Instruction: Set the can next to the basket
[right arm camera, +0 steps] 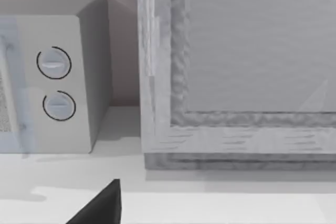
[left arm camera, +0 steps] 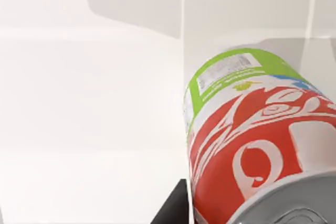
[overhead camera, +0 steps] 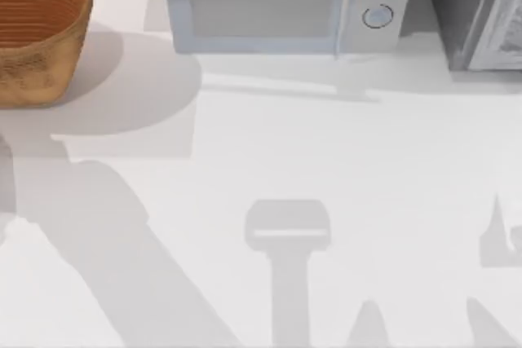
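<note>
The can [left arm camera: 252,145] fills the left wrist view, close to the left tool, though whether that tool grips it cannot be told. The basket [overhead camera: 37,34] stands at the desk's [overhead camera: 326,160] far left corner. Best practice: lower the can upright just beside the wicker wall, not touching.

- Top view: looking down from above on the white table [overhead camera: 326,160], basket [overhead camera: 37,34] far left, microwave [overhead camera: 285,6] along the far edge.
- Left wrist view: very close on the can [left arm camera: 252,145].
- Right wrist view: low, facing the far edge; microwave shared with top view.
</note>
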